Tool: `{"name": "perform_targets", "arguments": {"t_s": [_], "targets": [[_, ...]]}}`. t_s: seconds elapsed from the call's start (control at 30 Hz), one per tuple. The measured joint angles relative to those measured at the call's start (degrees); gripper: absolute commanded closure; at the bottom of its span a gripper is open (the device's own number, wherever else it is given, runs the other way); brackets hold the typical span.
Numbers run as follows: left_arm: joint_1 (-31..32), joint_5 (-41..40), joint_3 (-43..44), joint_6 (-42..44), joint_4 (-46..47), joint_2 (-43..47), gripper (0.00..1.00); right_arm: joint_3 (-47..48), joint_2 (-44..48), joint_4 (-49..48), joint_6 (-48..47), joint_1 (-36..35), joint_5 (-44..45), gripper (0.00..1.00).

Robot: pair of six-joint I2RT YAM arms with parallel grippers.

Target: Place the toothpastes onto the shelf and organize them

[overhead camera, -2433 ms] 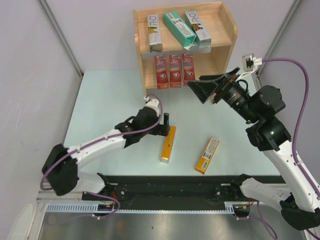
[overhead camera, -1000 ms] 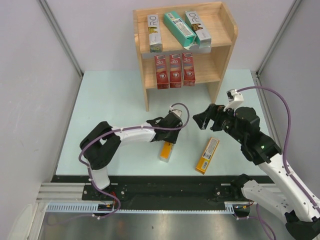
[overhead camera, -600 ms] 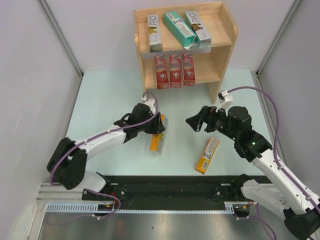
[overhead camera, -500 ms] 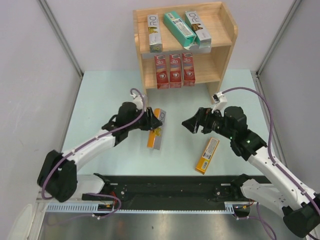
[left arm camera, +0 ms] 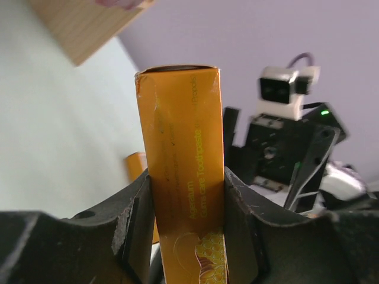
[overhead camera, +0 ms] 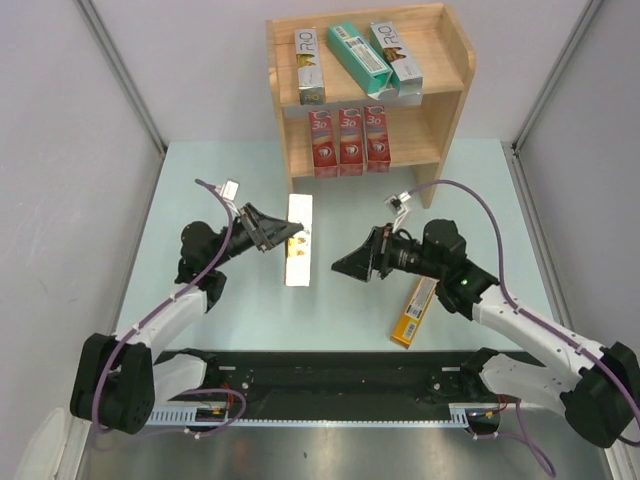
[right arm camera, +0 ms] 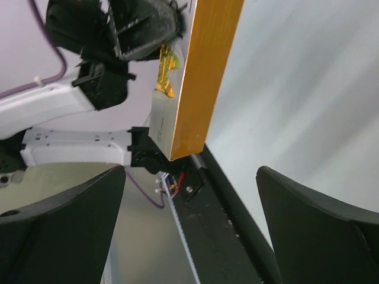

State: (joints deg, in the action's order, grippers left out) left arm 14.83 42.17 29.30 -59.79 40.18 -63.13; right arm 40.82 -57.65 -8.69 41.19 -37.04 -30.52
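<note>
Eyes on the left gripper (overhead camera: 283,234): its jaws are clamped on an orange-yellow toothpaste carton (overhead camera: 298,264), gripping it near the middle. The left wrist view shows it plainly, with a black finger (left arm camera: 135,228) pressed to each long side of the box. The carton is up off the pale green desk (overhead camera: 220,180), in front of the wooden shelf (overhead camera: 450,110) and between the two arms.

Facing it is the right gripper (overhead camera: 345,267), jaws spread wide and holding nothing. Its wrist camera looks straight at the held box, which hangs ahead of the two open fingers and touches neither.

A second orange carton (overhead camera: 415,311) lies flat on the desk near the right arm.

On the shelf, three red cartons (overhead camera: 349,141) stand side by side on the lower tier. The top tier carries a silver carton (overhead camera: 310,66) on the left, a teal one (overhead camera: 358,58) lying askew, and one more carton (overhead camera: 396,58) just beside it.
</note>
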Motion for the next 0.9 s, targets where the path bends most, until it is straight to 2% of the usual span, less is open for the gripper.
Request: {"name": "perform_targets", "arguments": {"t_s": [0.13, 0.27, 0.5, 0.73, 0.9], "targets": [[-0.74, 2.8, -0.81, -8.26, 12.22, -2.6, 0.57, -0.33, -3.23, -5.79, 2.58, -4.07, -1.05, 0.01], [-0.76, 3.65, -0.81, -11.98, 17.79, -2.93, 0.57, -1.2, -7.39, -11.15, 5.2, -6.97, -1.29, 0.02], [-0.76, 3.72, -1.2, -13.38, 18.95, -1.9, 0.57, -1.62, -13.66, -21.18, 9.94, -9.49, -1.25, 0.04], [-0.76, 3.65, -1.46, -13.73, 18.93, -1.57, 0.56, -1.62, -16.9, -29.86, 14.29, -10.78, -1.09, 0.22], [-0.76, 2.97, -2.32, -13.75, 19.17, -1.53, 0.55, -1.62, -18.1, -32.52, 15.72, -12.09, -0.61, 0.25]]}}
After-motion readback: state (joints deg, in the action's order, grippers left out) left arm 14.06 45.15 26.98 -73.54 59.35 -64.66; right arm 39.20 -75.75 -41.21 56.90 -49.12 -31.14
